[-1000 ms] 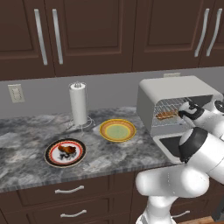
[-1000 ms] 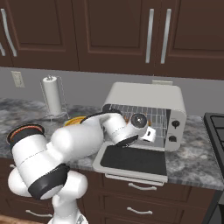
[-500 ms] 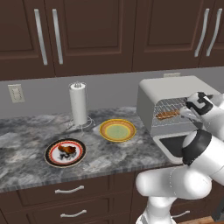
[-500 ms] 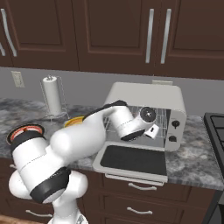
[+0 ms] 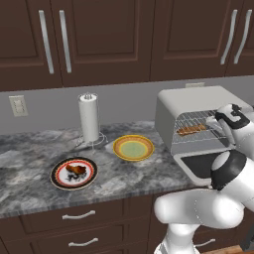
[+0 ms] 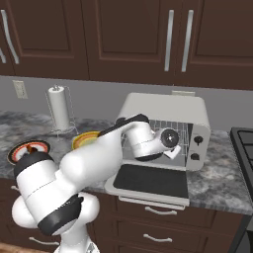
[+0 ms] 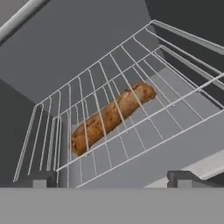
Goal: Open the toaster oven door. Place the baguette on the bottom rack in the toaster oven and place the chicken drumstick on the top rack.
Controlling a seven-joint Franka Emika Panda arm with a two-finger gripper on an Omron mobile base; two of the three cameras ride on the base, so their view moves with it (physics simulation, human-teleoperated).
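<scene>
The toaster oven (image 5: 191,106) (image 6: 165,111) stands at the counter's right end. Its door (image 5: 201,164) (image 6: 150,179) is folded down flat in front. Inside, the baguette (image 5: 191,130) (image 7: 111,117) lies lengthwise on the bottom rack (image 5: 203,137). The wires of the top rack (image 7: 166,105) cross over it in the hand view. My gripper (image 5: 219,118) (image 6: 174,151) (image 7: 111,179) hovers open and empty at the oven mouth, just above and in front of the racks. The chicken drumstick (image 5: 75,171) rests on a red-rimmed plate (image 5: 57,179) (image 6: 17,154) far to the left.
A yellow plate (image 5: 133,148) (image 6: 84,140) sits between the oven and the red-rimmed plate. A paper towel roll (image 5: 89,118) (image 6: 60,108) stands at the back. Dark cabinets hang above, with drawers below the counter edge. A stove edge (image 6: 244,148) lies right of the oven.
My hand has drawn back out of the oven mouth and risen slightly, still open. The baguette stays on the rack where it lay.
</scene>
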